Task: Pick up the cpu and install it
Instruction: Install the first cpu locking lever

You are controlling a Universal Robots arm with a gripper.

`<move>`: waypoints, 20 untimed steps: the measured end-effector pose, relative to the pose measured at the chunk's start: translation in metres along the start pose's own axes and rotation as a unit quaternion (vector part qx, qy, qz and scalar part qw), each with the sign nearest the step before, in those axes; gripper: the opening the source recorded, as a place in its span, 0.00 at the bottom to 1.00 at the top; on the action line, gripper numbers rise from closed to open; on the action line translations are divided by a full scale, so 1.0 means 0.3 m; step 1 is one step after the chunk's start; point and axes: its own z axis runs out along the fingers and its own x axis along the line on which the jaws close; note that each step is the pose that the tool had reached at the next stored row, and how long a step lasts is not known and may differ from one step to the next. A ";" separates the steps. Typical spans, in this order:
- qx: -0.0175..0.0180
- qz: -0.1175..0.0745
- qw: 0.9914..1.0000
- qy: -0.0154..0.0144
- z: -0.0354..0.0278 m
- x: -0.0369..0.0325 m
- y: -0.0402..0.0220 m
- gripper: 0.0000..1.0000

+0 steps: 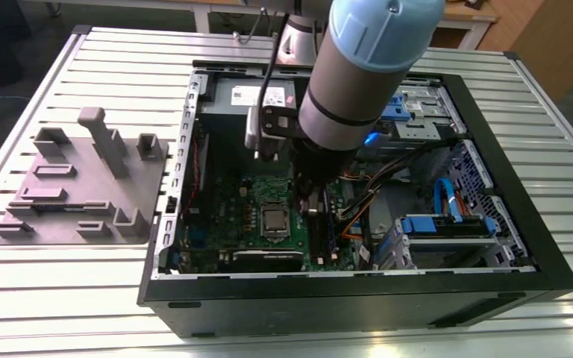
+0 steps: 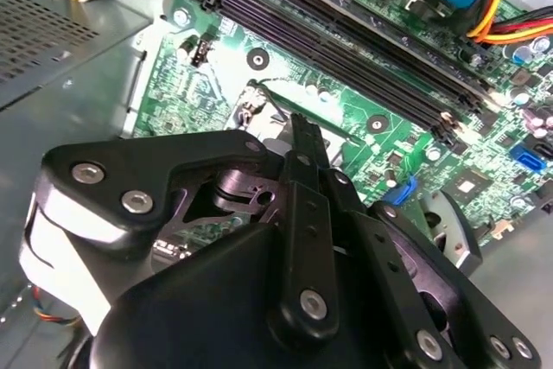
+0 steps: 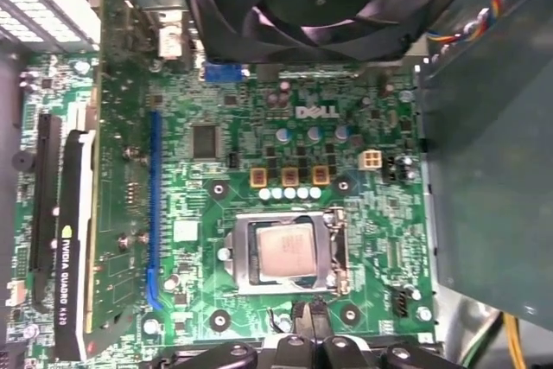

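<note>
First wrist view, cpu (image 3: pixel 289 251) seated in socket, closed empty jaws just beside its edge

Table (image 1: pixel 87 298): pale metal top of long parallel slats, filling most of the exterior view.
Computer case (image 1: pixel 366 298): black, open side up, lies flat on the table, centre to right of the frame.
Grey holder (image 1: pixel 77 186): flat grey moulded plate with upright posts and slots, rests on the table at the left of the frame, just beside the case.
Front strip: bare slats along the lower edge.
</note>
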 end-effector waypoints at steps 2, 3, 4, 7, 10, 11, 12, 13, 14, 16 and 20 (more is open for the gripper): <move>0.000 -0.005 1.000 0.001 0.007 0.000 0.000 0.10; 0.000 -0.007 1.000 0.001 0.011 0.001 0.000 0.10; 0.000 -0.010 1.000 0.001 0.014 0.002 0.000 0.10; -0.001 -0.016 1.000 0.002 0.018 0.007 -0.001 0.10; -0.001 -0.020 1.000 0.003 0.020 0.015 -0.002 0.10; -0.001 -0.020 1.000 0.003 0.020 0.019 -0.001 0.10; -0.001 -0.021 1.000 0.003 0.020 0.023 -0.001 0.10; -0.001 -0.022 1.000 0.004 0.020 0.026 -0.001 0.10; -0.001 -0.022 1.000 0.004 0.021 0.029 -0.001 0.10; -0.001 -0.023 1.000 0.006 0.022 0.034 -0.001 0.10; 0.000 -0.025 1.000 0.009 0.025 0.044 -0.001 0.10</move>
